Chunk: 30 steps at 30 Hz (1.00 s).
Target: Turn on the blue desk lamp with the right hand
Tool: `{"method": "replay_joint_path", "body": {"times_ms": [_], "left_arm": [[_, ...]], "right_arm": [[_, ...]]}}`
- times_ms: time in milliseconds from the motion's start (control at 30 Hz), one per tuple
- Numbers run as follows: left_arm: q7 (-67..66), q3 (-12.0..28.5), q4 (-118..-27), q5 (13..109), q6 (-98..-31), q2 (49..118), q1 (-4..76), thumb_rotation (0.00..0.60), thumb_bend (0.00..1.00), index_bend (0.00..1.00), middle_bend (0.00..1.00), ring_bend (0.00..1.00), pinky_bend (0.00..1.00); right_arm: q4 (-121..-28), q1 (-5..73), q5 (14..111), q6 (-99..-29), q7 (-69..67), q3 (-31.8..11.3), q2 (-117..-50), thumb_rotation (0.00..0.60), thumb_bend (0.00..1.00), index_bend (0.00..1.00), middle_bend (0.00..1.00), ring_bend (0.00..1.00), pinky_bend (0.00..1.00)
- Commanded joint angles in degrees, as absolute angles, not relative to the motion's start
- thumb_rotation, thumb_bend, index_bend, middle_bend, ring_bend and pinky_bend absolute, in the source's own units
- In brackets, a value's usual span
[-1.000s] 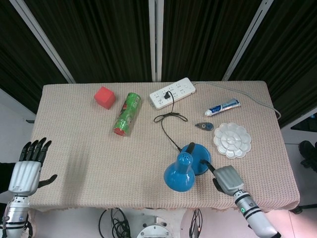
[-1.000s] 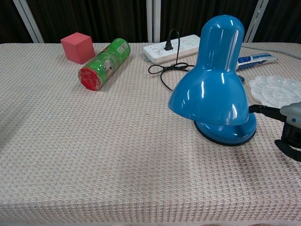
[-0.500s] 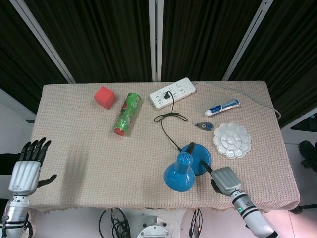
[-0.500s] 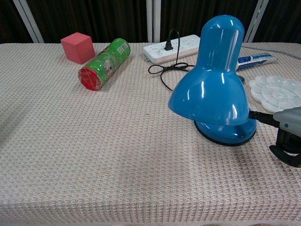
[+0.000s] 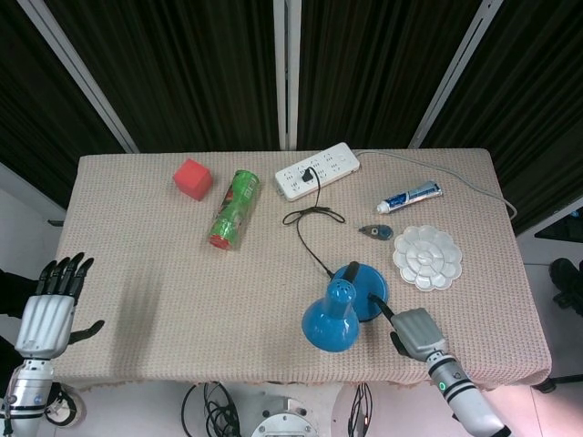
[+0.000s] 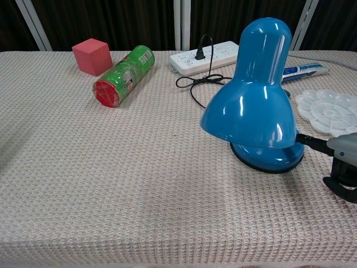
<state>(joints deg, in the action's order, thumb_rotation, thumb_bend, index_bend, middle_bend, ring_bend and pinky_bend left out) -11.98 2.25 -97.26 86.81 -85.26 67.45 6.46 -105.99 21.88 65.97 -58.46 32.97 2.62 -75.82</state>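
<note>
Your left hand [image 5: 53, 305] is idle off the table's [image 5: 164, 273] left edge, fingers spread, holding nothing. Leave it there.

Clutter on the far left and middle: red cube [image 5: 192, 178], green can [image 5: 234, 208] on its side, power strip [image 5: 317, 170] at the back with the lamp cord [image 5: 312, 238] plugged in.

Lamp [image 5: 342, 305] sits near the front edge, right of centre, shade tipped toward you, round base [image 6: 268, 157] flat on the table. Not lit as far as I can tell.

Your right hand [image 5: 417, 331] is just right of the base, holding nothing. One finger [image 6: 312, 143] is stretched over the base top, the rest curled under. From the chest view it looks touching or nearly so; can't confirm contact. Switch itself isn't visible. The shade hides much of the base top in the chest view.

Handling, my read: thin glossy metal or plastic shell, light, top-heavy with that tilted shade. The base will slide on the woven cloth if you push sideways. So press down, not across. One fingertip on the switch, short firm push. No need to grip it.

Right of the lamp: paint palette [image 5: 427, 258], toothpaste tube [image 5: 409, 197], small blue item [image 5: 375, 232]. Palette is near your wrist, watch the swing.
</note>
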Motion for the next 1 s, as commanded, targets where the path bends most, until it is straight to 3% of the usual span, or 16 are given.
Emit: {"method": "replay_joint_path", "body": {"times_ms": [33, 433, 567, 733, 767, 800, 867, 933, 1000], "left_arm": [[-12.02, 2.26, -97.31, 86.80, -85.30, 67.44, 6.44, 0.600, 0.04, 0.00, 0.00, 0.00, 0.00], [-11.80, 2.24, -97.38, 86.77, -85.32, 67.37, 6.42, 0.600, 0.04, 0.00, 0.00, 0.00, 0.00], [-11.67, 2.28, -97.43, 86.87, -85.52, 67.29, 6.38, 0.600, 0.04, 0.00, 0.00, 0.00, 0.00], [-11.38, 2.27, -97.39, 87.00, -85.63, 67.14, 6.34, 0.600, 0.04, 0.00, 0.00, 0.00, 0.00], [-11.38, 2.26, -97.37, 86.98, -85.58, 67.13, 6.36, 0.600, 0.04, 0.00, 0.00, 0.00, 0.00], [-11.39, 2.25, -97.36, 87.04, -85.54, 67.14, 6.40, 0.600, 0.04, 0.00, 0.00, 0.00, 0.00], [-11.45, 2.20, -97.40, 87.16, -85.49, 67.17, 6.44, 0.600, 0.04, 0.00, 0.00, 0.00, 0.00], [-11.52, 2.16, -97.47, 87.23, -85.52, 67.22, 6.43, 0.600, 0.04, 0.00, 0.00, 0.00, 0.00], [-11.59, 2.14, -97.47, 87.11, -85.43, 67.21, 6.42, 0.600, 0.04, 0.00, 0.00, 0.00, 0.00]], "right_arm": [[-105.94, 22.04, 65.66, -58.27, 32.82, 2.87, -75.79, 0.600, 0.55, 0.00, 0.93, 0.81, 0.76], [-106.09, 21.87, 68.05, -60.70, 30.66, 3.08, -75.55, 0.600, 0.55, 0.00, 0.93, 0.81, 0.76], [-107.58, 20.44, 73.27, -65.36, 28.57, 2.78, -74.18, 0.600, 0.55, 0.00, 0.93, 0.81, 0.76], [-106.58, 15.43, 82.26, -76.72, 23.61, 3.11, -71.63, 0.600, 0.50, 0.00, 0.92, 0.79, 0.74], [-105.35, 14.29, 83.69, -79.41, 22.82, 2.88, -71.77, 0.600, 0.48, 0.00, 0.88, 0.75, 0.71], [-103.29, 12.92, 85.44, -82.74, 21.91, 2.52, -72.25, 0.600, 0.45, 0.00, 0.77, 0.65, 0.62], [-100.21, 11.19, 87.10, -86.46, 20.69, 2.16, -72.98, 0.600, 0.35, 0.00, 0.46, 0.38, 0.35], [-98.12, 9.63, 87.32, -88.93, 20.00, 1.77, -73.21, 0.600, 0.16, 0.00, 0.08, 0.06, 0.06], [-98.95, 8.69, 86.13, -88.98, 18.06, 1.68, -72.31, 0.600, 0.04, 0.00, 0.00, 0.00, 0.00]]}}
